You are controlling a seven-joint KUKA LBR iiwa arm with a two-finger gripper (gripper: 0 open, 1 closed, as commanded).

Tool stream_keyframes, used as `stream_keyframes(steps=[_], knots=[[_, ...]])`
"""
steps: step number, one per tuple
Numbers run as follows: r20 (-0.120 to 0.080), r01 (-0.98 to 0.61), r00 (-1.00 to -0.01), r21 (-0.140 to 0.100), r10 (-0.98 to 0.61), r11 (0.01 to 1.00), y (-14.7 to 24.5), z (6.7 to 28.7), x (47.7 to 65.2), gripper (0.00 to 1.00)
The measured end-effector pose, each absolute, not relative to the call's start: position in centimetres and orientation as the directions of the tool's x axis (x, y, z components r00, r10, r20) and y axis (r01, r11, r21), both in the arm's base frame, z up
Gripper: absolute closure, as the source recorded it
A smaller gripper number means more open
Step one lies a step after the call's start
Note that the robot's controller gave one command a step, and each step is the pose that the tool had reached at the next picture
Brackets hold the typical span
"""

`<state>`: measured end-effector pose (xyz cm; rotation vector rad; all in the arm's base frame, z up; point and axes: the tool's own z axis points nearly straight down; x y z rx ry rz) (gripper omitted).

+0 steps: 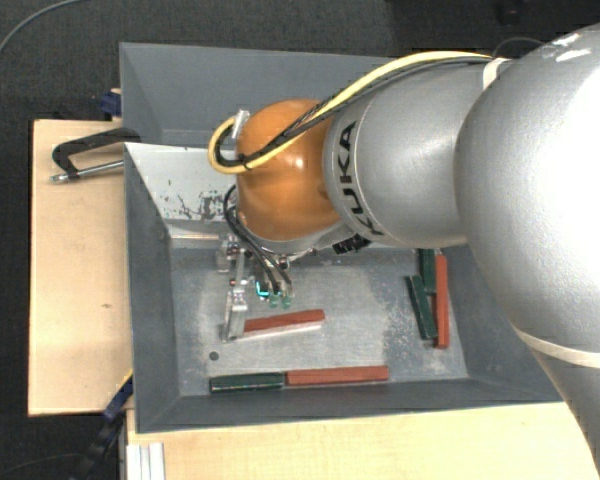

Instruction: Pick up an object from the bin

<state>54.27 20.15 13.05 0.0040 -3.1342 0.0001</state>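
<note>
Along the near wall of the bin a dark green stick and a long red stick lie end to end. Behind them, mid-floor, a short red stick lies flat. The gripper stands low at its left end; I cannot tell if it is spread or closed. By the right wall, two thin green sticks and a thin red stick lie side by side.

Mid bin: short stick; long stick in front; three sticks far rt.
</note>
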Motion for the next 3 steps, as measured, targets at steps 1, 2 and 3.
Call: stream_keyframes(steps=[1, 2, 3], knots=[[-0.01, -0.045, -0.999, 0.005, -0.045, 0.999, 21.1, 19.1, 52.4, 0.0], [0.002, -0.315, -0.949, 0.001, -0.315, 0.949, 15.7, 7.5, 49.2, 0.0], [-0.002, -0.316, -0.949, 0.002, -0.316, 0.949, 15.8, 7.7, 49.3, 1.0]])
